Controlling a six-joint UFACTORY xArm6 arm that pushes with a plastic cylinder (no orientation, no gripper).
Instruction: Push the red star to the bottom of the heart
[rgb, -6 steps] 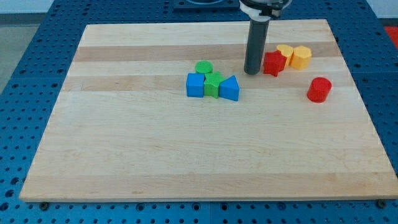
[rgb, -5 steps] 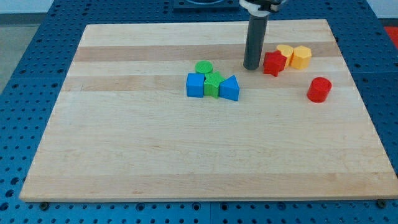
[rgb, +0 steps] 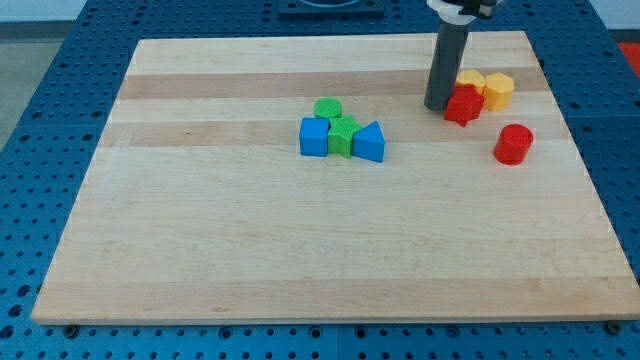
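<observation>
The red star (rgb: 464, 104) lies near the view's top right, just below and touching the yellow heart (rgb: 470, 80). A yellow hexagon block (rgb: 498, 89) sits right of the heart, touching it. My tip (rgb: 438, 106) stands at the red star's left side, touching it. The rod rises from there to the view's top edge.
A red cylinder (rgb: 513, 144) stands below and right of the star. In the middle of the wooden board (rgb: 250, 240) a cluster holds a blue cube (rgb: 314, 137), a green star (rgb: 343, 134), a blue triangle (rgb: 369, 142) and a green cylinder (rgb: 327, 109).
My tip has moved right and pushed the red star right. The yellow heart and hexagon have shifted right too. The other blocks have not moved.
</observation>
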